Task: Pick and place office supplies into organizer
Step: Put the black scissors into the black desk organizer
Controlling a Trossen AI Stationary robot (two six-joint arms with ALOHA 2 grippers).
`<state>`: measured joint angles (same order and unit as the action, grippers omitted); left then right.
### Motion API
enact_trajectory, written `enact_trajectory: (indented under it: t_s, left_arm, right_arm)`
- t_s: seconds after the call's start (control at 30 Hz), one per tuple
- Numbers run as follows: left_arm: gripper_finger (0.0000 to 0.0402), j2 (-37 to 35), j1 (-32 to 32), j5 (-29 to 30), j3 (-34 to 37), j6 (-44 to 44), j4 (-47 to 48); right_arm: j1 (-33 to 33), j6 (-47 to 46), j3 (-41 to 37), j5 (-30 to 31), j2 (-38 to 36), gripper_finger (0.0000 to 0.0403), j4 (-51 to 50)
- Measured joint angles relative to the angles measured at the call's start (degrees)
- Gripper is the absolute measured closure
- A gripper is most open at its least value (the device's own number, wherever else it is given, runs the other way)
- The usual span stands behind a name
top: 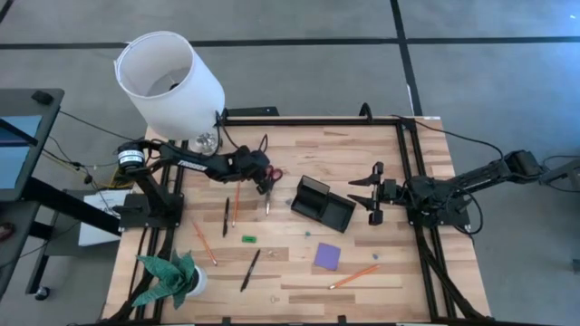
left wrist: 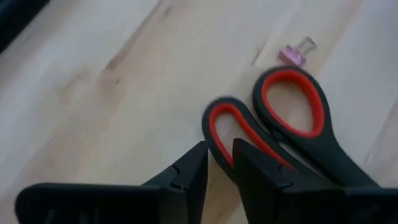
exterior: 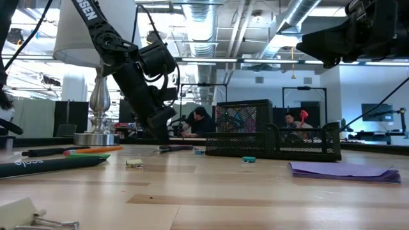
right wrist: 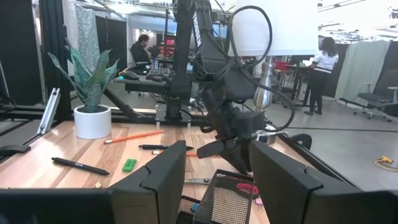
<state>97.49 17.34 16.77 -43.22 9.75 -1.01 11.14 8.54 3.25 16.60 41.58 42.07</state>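
Pale wood planks make up the desk, and we read it from its left edge across. At the near left corner a green paper plant stands in a white pot, and at the far left a lamp with a white shade rises from a silver base. Orange pencils and black pens lie loose on the left half, with a small green piece between them.

The left hand is low over the desk, just left of centre, at the scissors. In its wrist view we see the two dark fingers parted only narrowly, their tips at the rim of one red-lined handle loop; we cannot tell whether they grip it or only touch it. The scissors lie flat on the wood, and a small pink binder clip lies near the handles.

At the centre sits the black mesh organizer. In the low view something colourful shows through the mesh of its taller back section, though we cannot tell what. A purple note pad lies just in front of it, and another orange pencil lies beside the pad.

The right hand hovers just right of the organizer, fingers partly open and holding nothing.
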Motion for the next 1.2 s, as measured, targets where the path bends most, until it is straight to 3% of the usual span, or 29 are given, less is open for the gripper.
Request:
enact_trajectory:
  t_s: [0.3, 0.87, 1.0, 1.2]
  left_arm:
    - [0.0271, 0.1, 0.0, 0.1, 0.0, 2.1, 0.3]
    - [0.0271, 2.9, 0.0, 1.7, -0.2, 3.5, -2.0]
    - [0.0299, 2.9, 0.0, 1.1, -0.1, 3.5, -2.1]
    - [0.0386, 3.0, 0.0, 1.2, -0.1, 3.2, -2.1]
  right_arm:
    - [0.0, 0.0, 0.0, 0.0, 0.0, 0.0228, 0.0]
    - [0.0, 0.0, 0.0, 0.0, 0.0, 0.0231, 0.0]
    - [0.0, 0.0, 0.0, 0.0, 0.0, 0.0231, 0.0]
    - [0.0, 0.0, 0.0, 0.0, 0.0, 0.023, 0.0]
